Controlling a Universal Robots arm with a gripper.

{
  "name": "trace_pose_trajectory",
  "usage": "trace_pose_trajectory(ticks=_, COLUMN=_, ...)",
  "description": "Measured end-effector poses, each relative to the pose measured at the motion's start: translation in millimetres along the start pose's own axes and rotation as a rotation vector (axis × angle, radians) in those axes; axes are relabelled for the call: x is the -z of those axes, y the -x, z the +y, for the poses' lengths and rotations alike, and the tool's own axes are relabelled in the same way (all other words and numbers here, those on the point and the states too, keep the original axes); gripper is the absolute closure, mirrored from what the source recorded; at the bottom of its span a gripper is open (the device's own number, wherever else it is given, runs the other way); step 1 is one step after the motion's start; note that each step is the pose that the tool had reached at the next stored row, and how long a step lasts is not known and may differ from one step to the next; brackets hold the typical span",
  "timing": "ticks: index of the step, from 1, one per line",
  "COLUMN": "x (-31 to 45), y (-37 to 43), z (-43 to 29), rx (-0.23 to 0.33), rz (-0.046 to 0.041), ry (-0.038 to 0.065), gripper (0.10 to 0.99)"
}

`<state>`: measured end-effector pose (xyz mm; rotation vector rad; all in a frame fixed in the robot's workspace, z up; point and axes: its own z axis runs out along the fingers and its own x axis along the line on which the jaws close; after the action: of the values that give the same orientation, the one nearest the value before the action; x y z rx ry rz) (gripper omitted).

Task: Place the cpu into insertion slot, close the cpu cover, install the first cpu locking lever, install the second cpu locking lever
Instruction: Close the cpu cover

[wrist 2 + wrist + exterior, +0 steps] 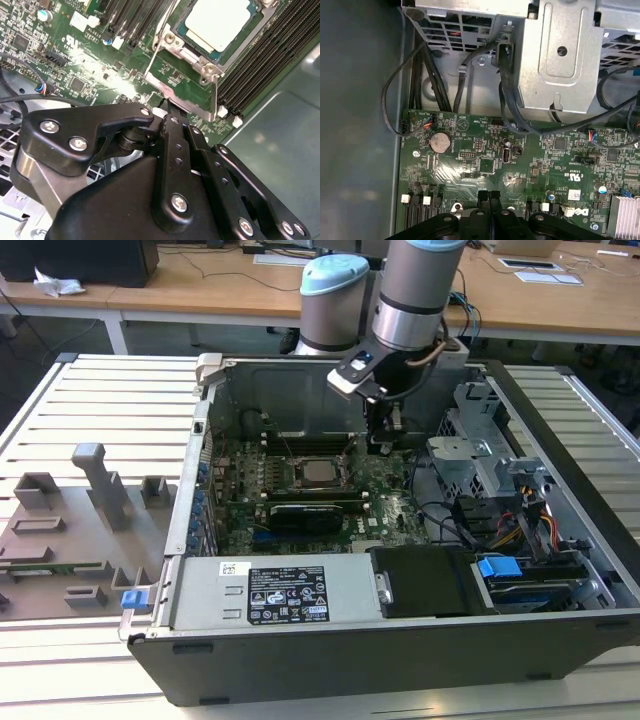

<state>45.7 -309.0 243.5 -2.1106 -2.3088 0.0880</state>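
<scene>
**A:** Where does the cpu sit?

**B:** The cpu [217, 20] lies flat in the insertion slot [195, 44] on the green motherboard [470, 165], pale metal top up. The cpu cover [172, 42] is raised open beside it, and the chip lies uncovered.

**A:** And the levers?

**B:** In the second wrist view one thin wire lever [159, 37] runs along one side of the cover. A second lever [216, 97] runs along the neighbouring side. Whether either is hooked under its catch, I cannot tell.

**A:** How is your tool?

**B:** My tool [170, 107] is narrow. In the first wrist view its fingertips [482, 197] are drawn together with nothing between them. It points down at the board just beside a corner of the socket, close to a flat silver strip [156, 82]. I cannot tell whether it touches. In the exterior view it hangs inside the open computer case [400, 660], to the exterior view's right of the chip.

**A:** What lies around that?

**B:** Black memory slots [260, 65] flank the socket. Further out on the board is a coin battery [440, 141], with black cables [420, 75] and a metal drive cage [560, 60] past its edge. A grey box with a white label [270, 595] sits along the case's near wall. The case rests on a slatted surface [100, 390], with grey fixtures [100, 480] beside it on the exterior view's left.
</scene>
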Motion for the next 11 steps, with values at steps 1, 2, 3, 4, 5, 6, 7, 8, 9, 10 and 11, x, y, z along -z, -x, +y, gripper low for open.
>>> trace_pose_trajectory(ticks=1, x=0.0, y=-0.1, z=-0.8, rx=0.0, rz=0.0, ry=0.0, gripper=0.98)
trace_pose_trajectory(ticks=2, x=-0.1, y=-0.2, z=-2.1, rx=0.0, rz=0.0, ry=0.0, gripper=0.98)
trace_pose_trajectory(ticks=3, x=-0.2, y=-0.3, z=-3.8, rx=0.0, rz=0.0, ry=0.0, gripper=0.98)
trace_pose_trajectory(ticks=4, x=-0.3, y=-0.4, z=-4.8, rx=0.0, rz=0.0, ry=0.0, gripper=0.98)
trace_pose_trajectory(ticks=5, x=-0.3, y=-0.5, z=-5.4, rx=0.0, rz=0.0, ry=0.0, gripper=0.98)
trace_pose_trajectory(ticks=6, x=-0.4, y=-0.6, z=-6.6, rx=0.0, rz=0.0, ry=0.0, gripper=0.98)
trace_pose_trajectory(ticks=7, x=-0.5, y=-0.7, z=-7.9, rx=0.0, rz=0.0, ry=0.0, gripper=0.98)
trace_pose_trajectory(ticks=8, x=-0.5, y=-0.8, z=-9.2, rx=0.0, rz=0.0, ry=0.0, gripper=0.98)
trace_pose_trajectory(ticks=9, x=-0.6, y=-0.9, z=-10.1, rx=0.0, rz=0.0, ry=0.0, gripper=0.98)
trace_pose_trajectory(ticks=10, x=-0.6, y=-1.0, z=-10.8, rx=0.0, rz=0.0, ry=0.0, gripper=0.98)
trace_pose_trajectory(ticks=11, x=-0.7, y=-1.1, z=-12.0, rx=0.0, rz=0.0, ry=0.0, gripper=0.98)
